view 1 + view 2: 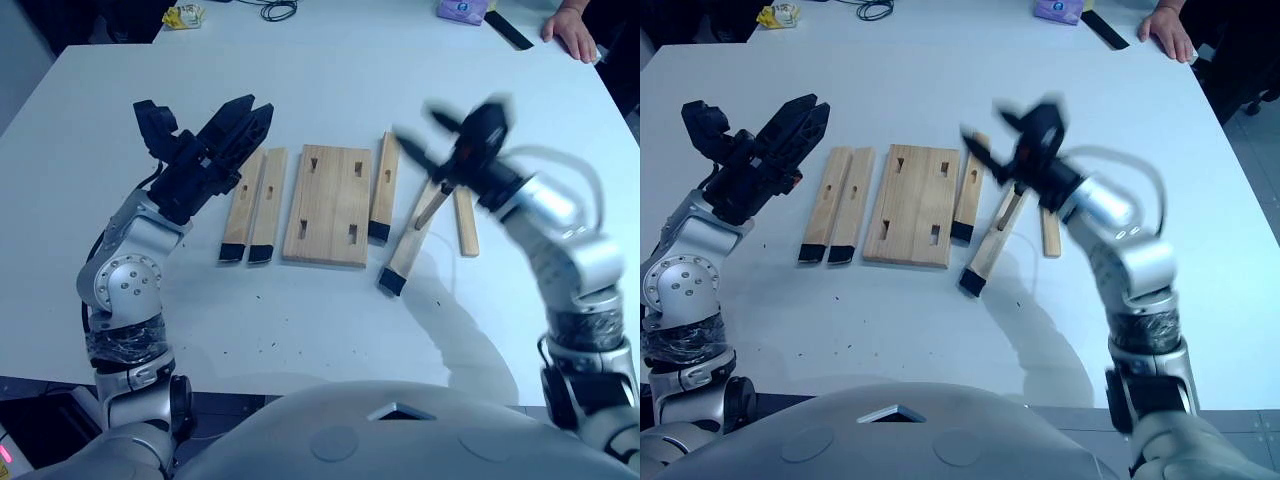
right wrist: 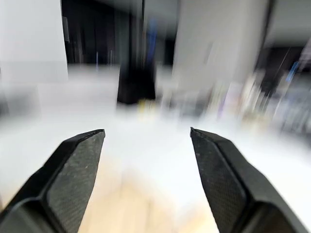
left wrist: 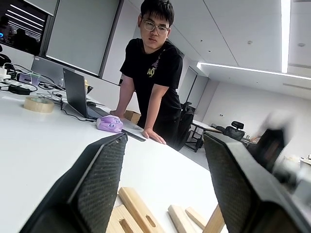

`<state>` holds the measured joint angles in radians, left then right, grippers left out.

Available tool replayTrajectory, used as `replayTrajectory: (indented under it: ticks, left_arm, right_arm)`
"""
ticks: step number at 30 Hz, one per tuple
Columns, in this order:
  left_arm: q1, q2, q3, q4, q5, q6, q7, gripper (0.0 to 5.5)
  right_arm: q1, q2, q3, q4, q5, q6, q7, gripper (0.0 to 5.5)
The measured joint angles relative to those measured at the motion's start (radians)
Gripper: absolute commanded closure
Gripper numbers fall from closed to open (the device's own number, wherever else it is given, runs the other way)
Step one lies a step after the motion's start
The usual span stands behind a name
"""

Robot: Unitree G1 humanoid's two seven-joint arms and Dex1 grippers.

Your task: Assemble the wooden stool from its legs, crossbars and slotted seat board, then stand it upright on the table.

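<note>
We took the slotted seat board (image 1: 325, 205) as our mark; it lay flat on the white table (image 1: 330, 70), its four slots facing up. One crossbar had been joined to a leg.

Just left of the board lay two legs (image 1: 255, 205), side by side and touching, parallel to the board's long edge, with their black feet at the near end. Just right of the board a third leg (image 1: 383, 188) lay parallel as well. Farther right a fourth leg (image 1: 405, 248) lay tilted, its black foot nearer to us than the board's near edge. A thin crossbar (image 1: 432, 208) stood up out of that tilted leg. A second crossbar (image 1: 466, 224) lay right of it, farthest from the board.

The left gripper (image 3: 165, 138) hung in the air left of the board, above the far ends of the two paired legs, with its fingers spread wide and nothing between them. The right gripper (image 2: 146, 132) was up right of the board, above the tilted leg and crossbars, and it too was wide apart and empty.

Beyond the board, at the table's far edge, sat a purple object (image 1: 462, 10) and a yellow one (image 1: 183, 15).
</note>
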<state>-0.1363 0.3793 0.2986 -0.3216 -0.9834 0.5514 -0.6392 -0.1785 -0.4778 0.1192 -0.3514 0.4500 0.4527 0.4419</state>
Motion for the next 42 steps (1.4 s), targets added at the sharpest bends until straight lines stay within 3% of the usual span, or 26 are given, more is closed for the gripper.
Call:
replayTrajectory:
  ticks: [4,11,15,18,23,29,34,37,42]
  left_arm:
    - [-0.002,-0.003,-0.01,0.004,0.002,0.0,0.0,2.64]
    - [-0.014,-0.002,-0.012,0.006,0.001,0.0,0.004,2.64]
    - [-0.014,-0.004,-0.009,-0.02,-0.02,0.003,0.025,2.64]
    - [-0.014,-0.008,-0.004,-0.061,-0.048,0.005,0.058,2.64]
    - [0.006,-0.01,0.025,-0.104,-0.061,0.004,0.133,2.64]
    - [0.165,-0.042,0.102,-0.185,-0.082,-0.023,0.218,2.64]
    - [0.26,-0.079,0.107,-0.25,-0.082,-0.063,0.257,2.64]
    - [0.278,-0.082,0.107,-0.262,-0.082,-0.071,0.272,2.64]
    - [0.273,-0.083,0.104,-0.249,-0.082,-0.093,0.284,2.64]
  right_arm:
    - [-0.01,0.043,-0.009,0.031,0.013,-0.026,0.015,2.25]
    - [-0.055,0.15,-0.215,-0.096,0.35,0.052,-0.029,2.25]
    - [-0.14,0.07,-0.391,-0.189,0.621,0.095,-0.027,2.25]
    - [-0.131,-0.016,-0.438,-0.195,0.685,0.123,0.047,2.25]
    - [-0.028,-0.18,-0.397,-0.079,0.494,0.169,0.118,2.25]
    - [0.128,-0.408,-0.438,-0.044,0.463,0.2,0.459,2.25]
    - [0.241,-0.53,-0.427,-0.017,0.388,0.19,0.67,2.25]
    - [0.337,-0.536,-0.378,-0.125,0.375,0.198,0.701,2.25]
    - [0.328,-0.458,-0.265,-0.317,0.407,0.253,0.57,2.25]
